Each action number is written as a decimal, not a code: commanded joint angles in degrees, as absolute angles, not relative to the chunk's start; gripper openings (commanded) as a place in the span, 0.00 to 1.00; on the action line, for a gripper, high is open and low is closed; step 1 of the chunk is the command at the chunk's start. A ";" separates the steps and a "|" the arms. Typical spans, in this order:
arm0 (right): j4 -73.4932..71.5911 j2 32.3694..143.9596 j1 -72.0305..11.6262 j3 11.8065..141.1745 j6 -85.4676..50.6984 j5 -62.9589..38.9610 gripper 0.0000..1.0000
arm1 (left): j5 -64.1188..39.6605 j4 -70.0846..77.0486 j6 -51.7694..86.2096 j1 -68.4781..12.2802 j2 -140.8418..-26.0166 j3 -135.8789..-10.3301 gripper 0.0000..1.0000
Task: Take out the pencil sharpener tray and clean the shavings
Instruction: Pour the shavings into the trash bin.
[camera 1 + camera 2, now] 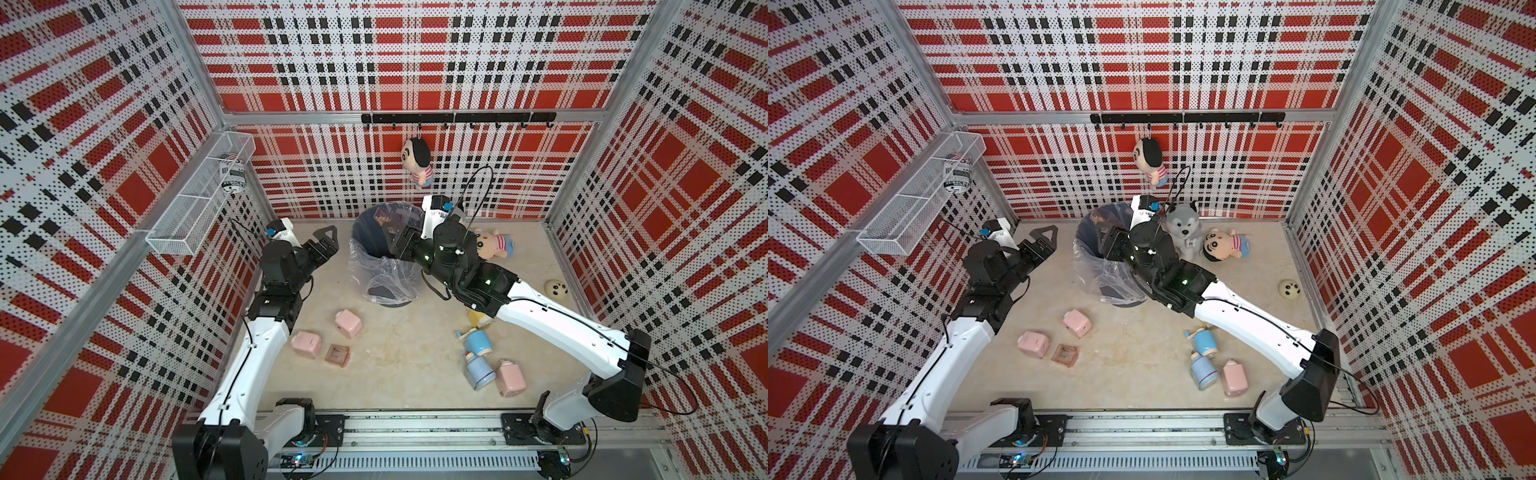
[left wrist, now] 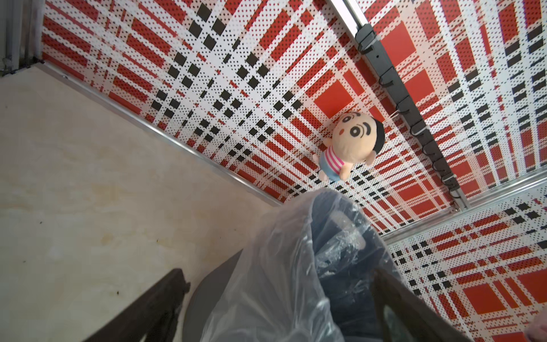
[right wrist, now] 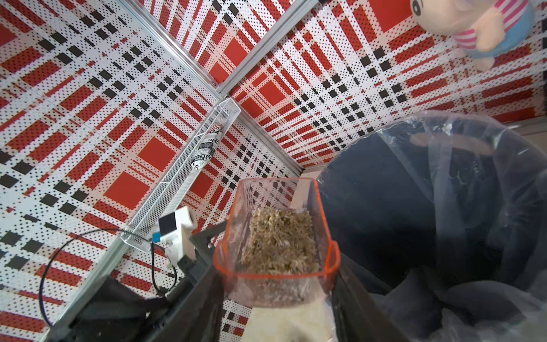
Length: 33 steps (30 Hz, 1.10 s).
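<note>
Tray removal is complete; emptying is not. We see the clear, orange-rimmed tray [image 3: 266,285] clamped in the right pincer [image 3: 278,296] at the mouth of the lined bin [image 3: 414,192], the jaws narrowed onto the tray's near end, with a bed of shavings [image 3: 279,239] lying inside it. We judge that tipping them into the bin remains. The left pincer [image 1: 330,244] stands wide and empty just beside the bin. A pink sharpener [image 1: 347,323] lies on the worktop [image 1: 407,340] near the bin's base.
</note>
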State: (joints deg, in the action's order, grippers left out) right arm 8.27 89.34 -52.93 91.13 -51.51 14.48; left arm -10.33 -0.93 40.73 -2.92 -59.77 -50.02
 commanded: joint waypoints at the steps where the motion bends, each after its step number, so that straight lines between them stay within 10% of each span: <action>1: 10.26 91.90 -51.28 93.69 -60.94 12.13 0.34 | -7.31 -4.02 40.34 -4.65 -55.68 -47.07 0.98; 33: 2.42 96.59 -48.33 92.72 -118.81 10.98 0.37 | -3.52 -13.68 41.70 -6.95 -41.21 -36.50 0.98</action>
State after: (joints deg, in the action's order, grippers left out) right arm 5.91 96.86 -48.51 93.51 -112.99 10.13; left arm -4.67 -12.23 41.69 -6.28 -42.28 -37.56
